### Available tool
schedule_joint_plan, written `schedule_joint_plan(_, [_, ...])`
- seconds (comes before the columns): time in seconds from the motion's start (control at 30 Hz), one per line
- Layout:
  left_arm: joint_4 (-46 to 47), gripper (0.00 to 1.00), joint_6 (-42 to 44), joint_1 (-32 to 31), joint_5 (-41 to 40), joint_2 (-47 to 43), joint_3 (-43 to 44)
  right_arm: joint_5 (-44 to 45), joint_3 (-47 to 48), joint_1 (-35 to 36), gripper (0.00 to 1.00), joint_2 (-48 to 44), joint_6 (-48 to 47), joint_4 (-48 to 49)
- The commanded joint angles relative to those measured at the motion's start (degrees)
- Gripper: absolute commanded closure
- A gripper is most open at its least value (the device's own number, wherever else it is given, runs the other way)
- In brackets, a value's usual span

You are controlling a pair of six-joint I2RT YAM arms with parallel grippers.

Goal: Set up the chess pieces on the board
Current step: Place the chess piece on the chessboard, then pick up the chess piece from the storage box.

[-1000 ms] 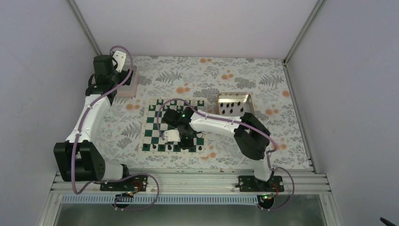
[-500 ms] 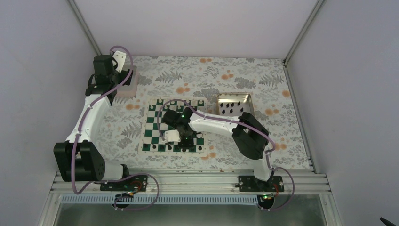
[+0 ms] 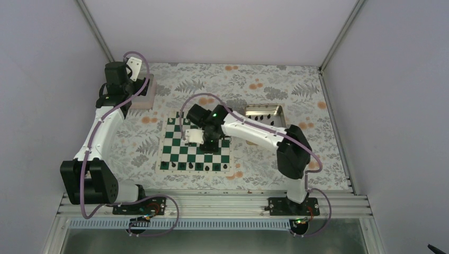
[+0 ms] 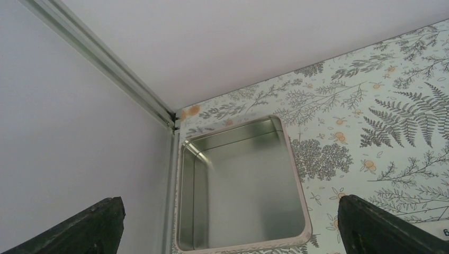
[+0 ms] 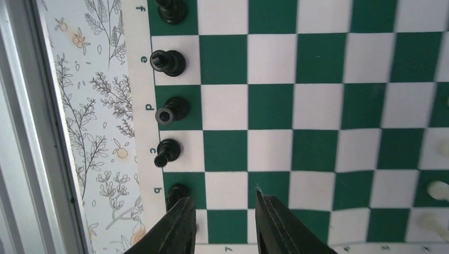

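Board (image 3: 177,151): bench centre, chess pieces (image 3: 193,166) lining its near edge.
Metal tray (image 3: 263,107): off board's far right corner, holding more pieces.
Right claw (image 5: 223,211): spread, empty, over board; tray lies to its right.
Left claw (image 4: 229,203): spread wide, far-left corner.

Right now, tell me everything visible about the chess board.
The board is a flat mat of dark green and white squares with a cream letter-marked border, lying mid-table on the floral cloth. Black pieces stand in a row along its near edge; pale pieces sit at the far edge. The right gripper hangs over it, jaws apart, empty.
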Motion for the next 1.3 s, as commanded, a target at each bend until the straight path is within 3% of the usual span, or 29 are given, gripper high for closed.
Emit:
schedule_joint_plan(0.0, [0.3, 0.00, 0.1, 0.4, 0.7, -0.9, 0.6, -3.1, 1.8, -0.6, 0.68, -3.3, -1.0, -3.9])
schedule_joint_plan(0.43, [0.5, 0.00, -0.3, 0.4, 0.7, -0.8, 0.1, -0.9, -3.5, 0.1, 0.72, -1.5, 0.2, 0.3])
schedule_joint_plan(0.73, [0.7, 0.00, -0.5, 0.4, 0.9, -0.6, 0.1, 2.6, -5.4, -21.1, 0.68, -7.4, -1.2, 1.8])
schedule_joint_plan(0.93, [0.9, 0.00, -0.5, 0.4, 0.8, -0.5, -0.4, 4.8, -6.0, -34.6, 0.68, -5.7, -3.5, 3.1])
schedule_joint_plan(1.07, [1.0, 0.00, -0.4, 0.4, 0.9, -0.6, -0.8, 4.7, -5.3, -39.0, 0.69, -2.6, -4.1, 4.1])
schedule_joint_plan(1.27, [1.1, 0.00, -0.6, 0.4, 0.8, -0.8, -0.8, 4.1, -3.4, -39.5, 0.75, 2.5, -3.8, 4.5])
